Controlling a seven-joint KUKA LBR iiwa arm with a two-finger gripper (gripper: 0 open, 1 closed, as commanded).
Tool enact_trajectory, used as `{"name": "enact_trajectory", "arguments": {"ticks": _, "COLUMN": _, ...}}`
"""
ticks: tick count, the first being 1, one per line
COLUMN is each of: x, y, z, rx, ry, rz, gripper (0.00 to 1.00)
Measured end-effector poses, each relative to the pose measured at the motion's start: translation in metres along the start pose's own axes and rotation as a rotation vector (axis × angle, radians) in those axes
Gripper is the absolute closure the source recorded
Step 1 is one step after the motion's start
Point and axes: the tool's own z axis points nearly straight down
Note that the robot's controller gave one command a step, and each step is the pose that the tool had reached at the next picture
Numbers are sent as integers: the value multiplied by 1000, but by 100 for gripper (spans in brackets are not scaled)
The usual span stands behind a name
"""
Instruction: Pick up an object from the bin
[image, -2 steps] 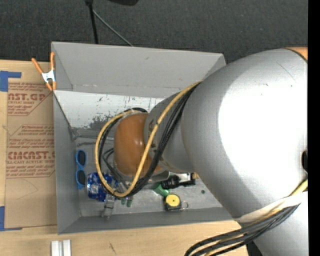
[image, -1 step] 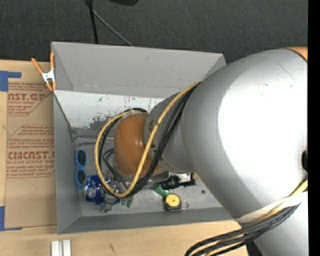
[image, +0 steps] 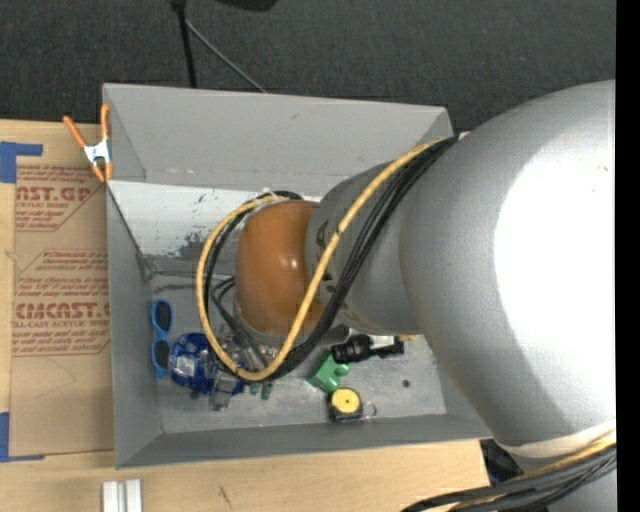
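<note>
Beside the tool (image: 240, 380) lies a crumpled blue lump (image: 189, 363).

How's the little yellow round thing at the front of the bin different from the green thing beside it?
The yellow thing is a round disc with a dark centre; the green thing is an angular block. The yellow thing lies nearer the bin's front wall; the green thing lies farther in, just up and left of it. Both are small and rest on the bin floor.

light: bright, even | glare: pale arm casing (image: 540, 250) at 3 o'clock | shadow: soft, bin (image: 280, 130) floor beneath orange cover (image: 275, 270)
</note>
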Motion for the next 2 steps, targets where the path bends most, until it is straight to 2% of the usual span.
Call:
{"name": "enact_trajectory", "arguments": {"ticks": 1, "x": 0, "y": 1, "z": -16, "rx": 1, "ry": 2, "rz": -1, "gripper": 100}}
{"name": "enact_trajectory", "arguments": {"ticks": 2, "x": -1, "y": 2, "z": -65, "rx": 0, "ry": 0, "rz": -2, "gripper": 100}}
